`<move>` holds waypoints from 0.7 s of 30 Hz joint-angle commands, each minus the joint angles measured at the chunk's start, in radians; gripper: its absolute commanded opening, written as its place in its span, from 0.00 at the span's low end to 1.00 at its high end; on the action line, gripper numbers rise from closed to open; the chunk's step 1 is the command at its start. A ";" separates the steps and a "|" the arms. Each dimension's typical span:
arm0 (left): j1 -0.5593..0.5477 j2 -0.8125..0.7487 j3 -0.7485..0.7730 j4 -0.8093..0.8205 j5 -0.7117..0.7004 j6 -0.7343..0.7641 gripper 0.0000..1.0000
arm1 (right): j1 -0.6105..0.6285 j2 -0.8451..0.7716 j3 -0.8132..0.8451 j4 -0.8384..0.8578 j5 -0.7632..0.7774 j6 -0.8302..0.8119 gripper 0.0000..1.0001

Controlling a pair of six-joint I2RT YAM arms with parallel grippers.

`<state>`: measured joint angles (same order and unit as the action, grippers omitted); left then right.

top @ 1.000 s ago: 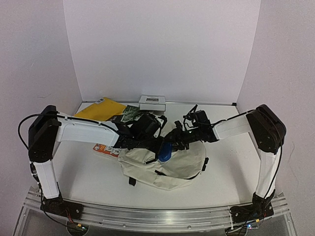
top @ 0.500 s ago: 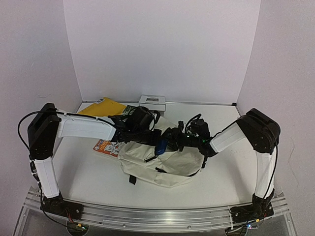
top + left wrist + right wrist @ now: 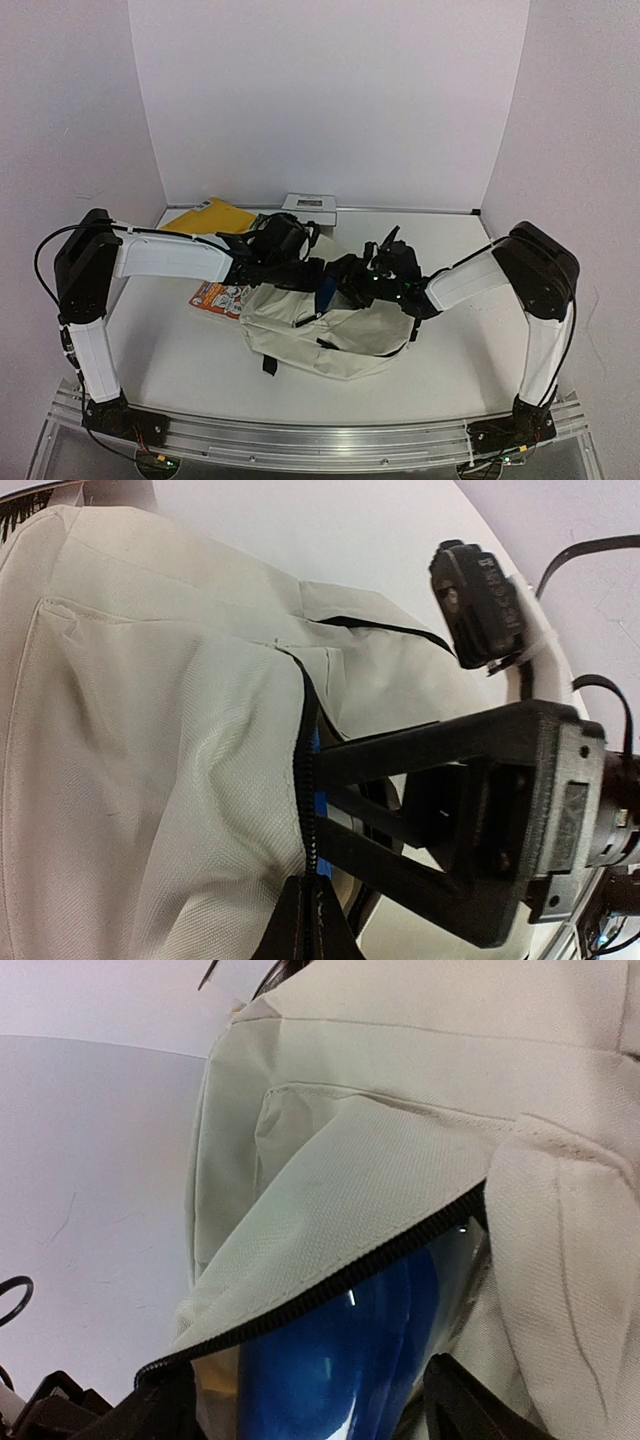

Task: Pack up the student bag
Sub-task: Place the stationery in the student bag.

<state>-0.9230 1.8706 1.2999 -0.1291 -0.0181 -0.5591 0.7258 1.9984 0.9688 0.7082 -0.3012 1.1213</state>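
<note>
Right arm (image 3: 470,272) has opened its jaws wider since a second ago, and the blue thing (image 3: 330,1350) now sits deeper in the student bag (image 3: 335,335). The bag lies flopped mid-surface (image 3: 180,350), long side left-right, with its mouth on the far side. The left jaws are pinched shut on the bag's zipper edge (image 3: 305,780). The right jaws straddle the blue thing at the mouth, spread wide. Can't tell if they're gripping.

Looks like a robotics lab test cell: plain white panels (image 3: 330,100) boxing in a white table (image 3: 190,365), left arm (image 3: 160,258) and right arm (image 3: 470,275) bolted to an aluminium rail (image 3: 320,437), loose wiring (image 3: 42,262).
</note>
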 commanded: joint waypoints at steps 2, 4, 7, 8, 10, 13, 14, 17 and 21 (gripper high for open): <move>0.015 -0.061 0.006 0.038 0.006 -0.003 0.00 | 0.010 -0.177 0.034 -0.258 0.121 -0.146 0.82; 0.017 -0.059 0.011 0.034 0.008 0.004 0.00 | 0.009 -0.200 0.016 -0.296 0.125 -0.150 0.82; 0.017 -0.056 0.016 0.031 0.012 0.013 0.00 | 0.013 -0.200 0.004 -0.314 0.081 -0.148 0.72; 0.016 -0.055 0.018 0.030 0.015 0.017 0.00 | 0.016 -0.193 0.008 -0.314 0.051 -0.151 0.68; 0.016 -0.054 0.019 0.026 0.015 0.023 0.00 | 0.022 -0.175 0.020 -0.314 0.010 -0.153 0.59; 0.016 -0.053 0.021 0.026 0.015 0.024 0.00 | 0.027 -0.159 0.027 -0.314 -0.010 -0.145 0.50; 0.016 -0.051 0.022 0.027 0.015 0.024 0.00 | 0.027 -0.153 0.026 -0.314 -0.011 -0.140 0.49; 0.016 -0.049 0.025 0.026 0.015 0.022 0.00 | 0.027 -0.137 0.027 -0.311 -0.018 -0.138 0.46; 0.016 -0.047 0.029 0.025 0.014 0.022 0.00 | 0.030 -0.089 0.051 -0.289 -0.042 -0.135 0.38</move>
<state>-0.9173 1.8675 1.2999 -0.1322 0.0063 -0.5499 0.7517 1.8660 0.9722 0.3992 -0.3141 0.9905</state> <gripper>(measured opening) 0.018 0.412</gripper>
